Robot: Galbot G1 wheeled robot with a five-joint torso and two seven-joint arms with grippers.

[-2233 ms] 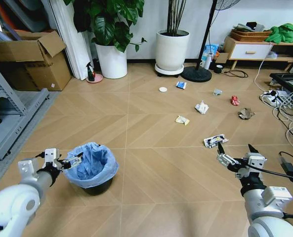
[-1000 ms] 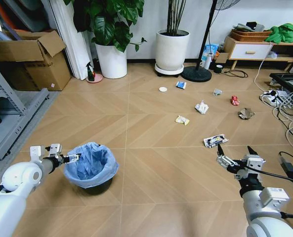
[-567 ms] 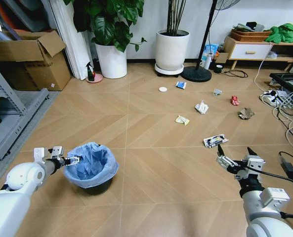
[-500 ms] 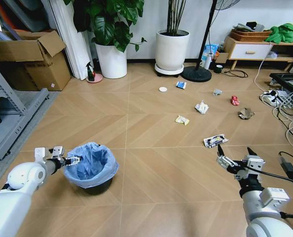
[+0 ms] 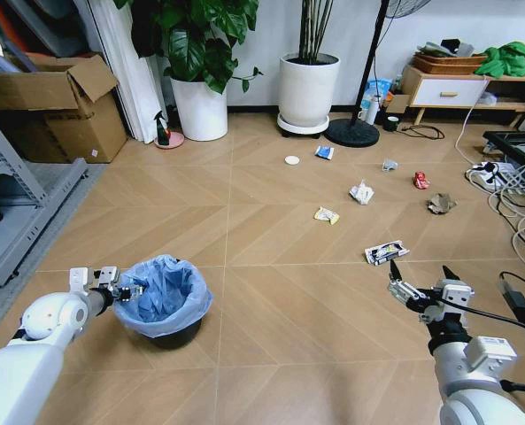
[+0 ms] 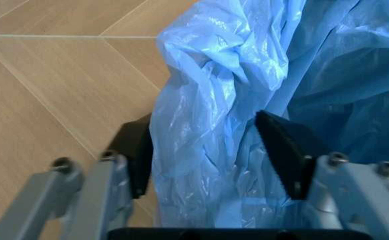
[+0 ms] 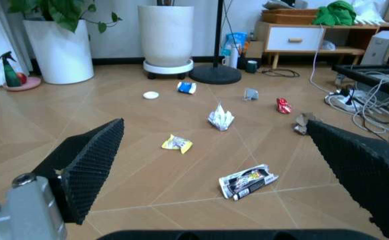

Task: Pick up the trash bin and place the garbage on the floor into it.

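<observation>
On the chevron wooden floor [image 5: 271,292], our left gripper [image 5: 131,288] sat spread astride the trash bin [image 5: 165,305] rim, one pad outside, one inside against the blue liner [image 6: 214,125]. Garbage [image 5: 386,253] lay scattered well apart ahead. Our right gripper [image 5: 419,285] hovered open. We judged a deeper bite on the rim, not just plastic, best before closing.

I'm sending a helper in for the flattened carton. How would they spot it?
From the tall white plant pot by the back wall, follow the trail of scraps across the wooden floor toward the robot. The carton is the scrap nearest the right hand: flat, elongated, black-and-white printed, unlike the crumpled wrappers beyond.
</observation>
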